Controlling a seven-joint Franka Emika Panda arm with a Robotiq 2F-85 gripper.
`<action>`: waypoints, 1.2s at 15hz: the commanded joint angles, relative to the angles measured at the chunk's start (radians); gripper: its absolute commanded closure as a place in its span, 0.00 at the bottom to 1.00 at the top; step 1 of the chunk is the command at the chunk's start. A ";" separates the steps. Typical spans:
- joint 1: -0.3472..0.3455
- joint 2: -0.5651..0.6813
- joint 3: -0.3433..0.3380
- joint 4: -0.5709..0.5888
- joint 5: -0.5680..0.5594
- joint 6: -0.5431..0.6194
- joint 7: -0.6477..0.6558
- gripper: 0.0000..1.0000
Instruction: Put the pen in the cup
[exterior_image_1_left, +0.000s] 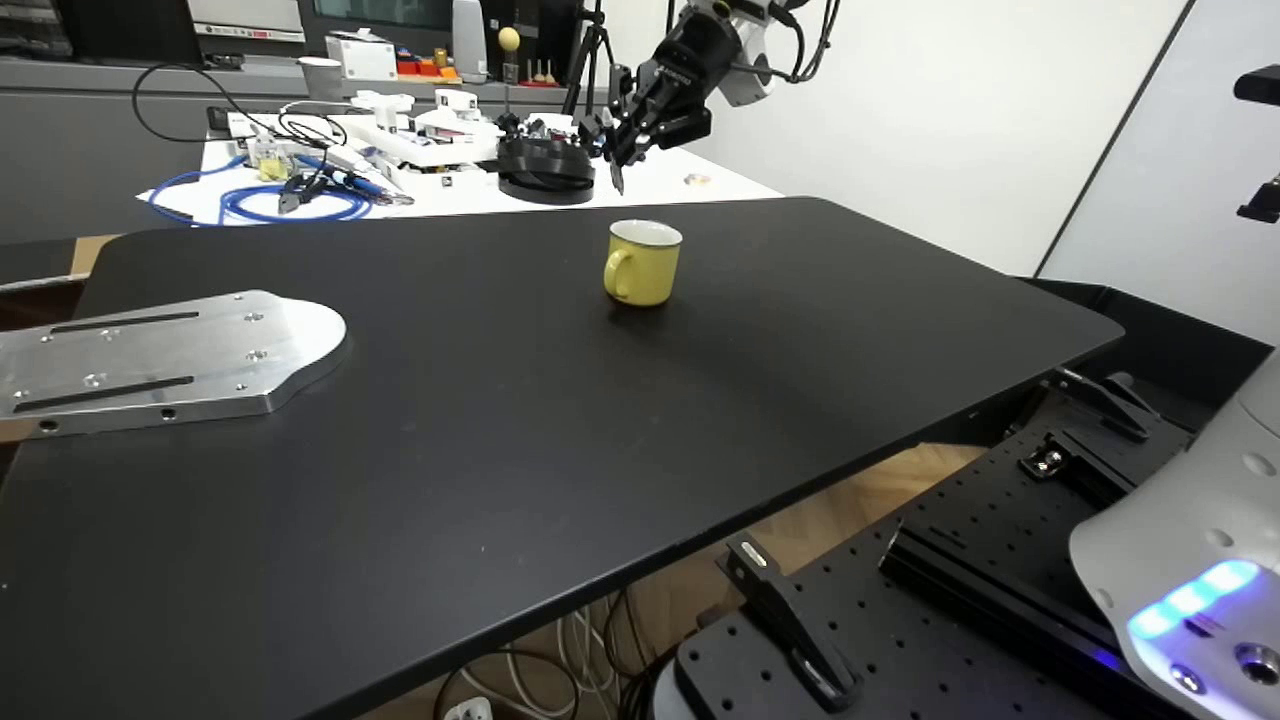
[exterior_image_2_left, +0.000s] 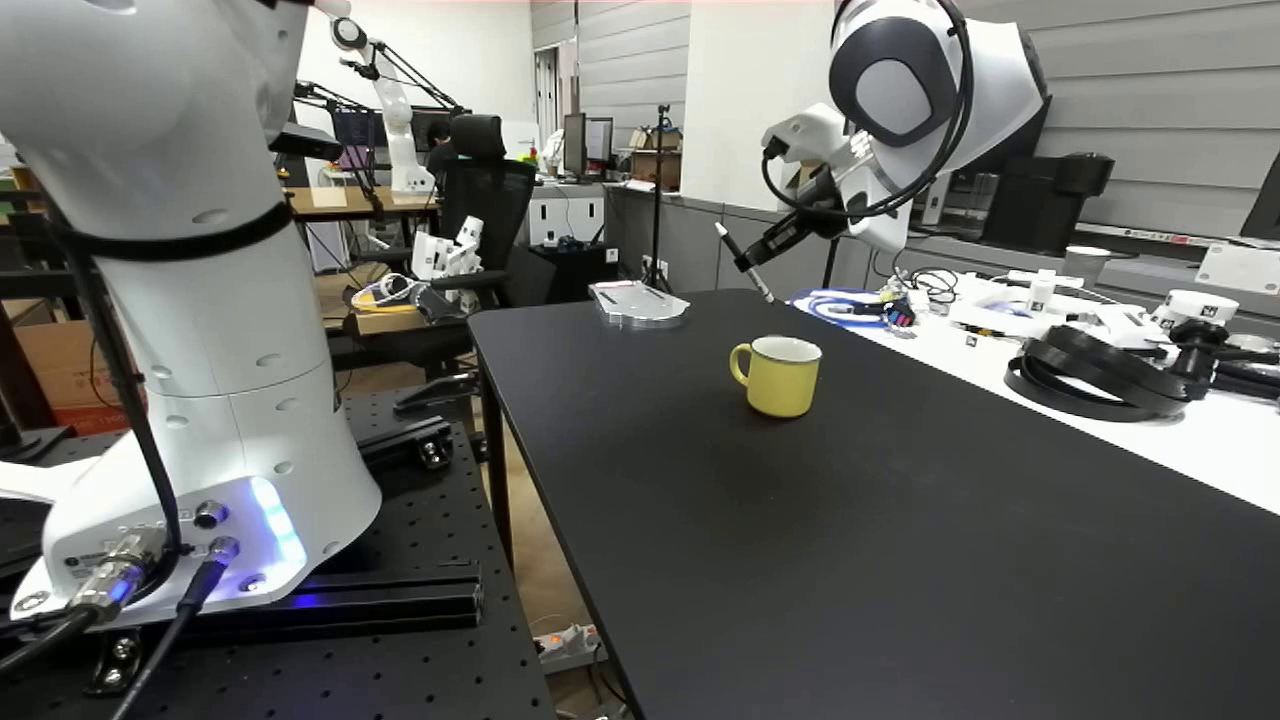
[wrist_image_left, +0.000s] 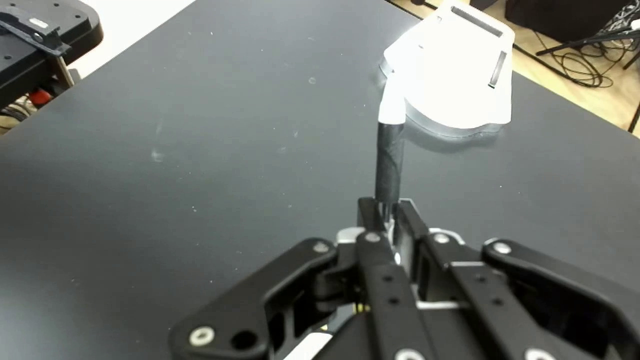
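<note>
Gripping slim pen (wrist_image_left: 389, 160) (end effector (wrist_image_left: 387, 206))

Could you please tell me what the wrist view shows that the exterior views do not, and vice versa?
Only the wrist view shows a tangle of black cables on the floor past the metal plate, and a close-up of the tool gripping the pen.

Only the exterior views show the robot's white base, the white side table and the yellow cup in full; yellow slivers behind the tool in the wrist view are too small to identify.

Both share the black table, the metal plate and the pen in the tool.
</note>
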 joint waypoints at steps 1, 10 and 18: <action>-0.012 0.029 -0.031 0.006 0.053 -0.028 0.007 0.97; 0.022 0.075 -0.061 -0.047 0.080 0.151 -0.013 0.97; 0.067 0.006 -0.009 -0.029 0.100 0.180 -0.023 0.23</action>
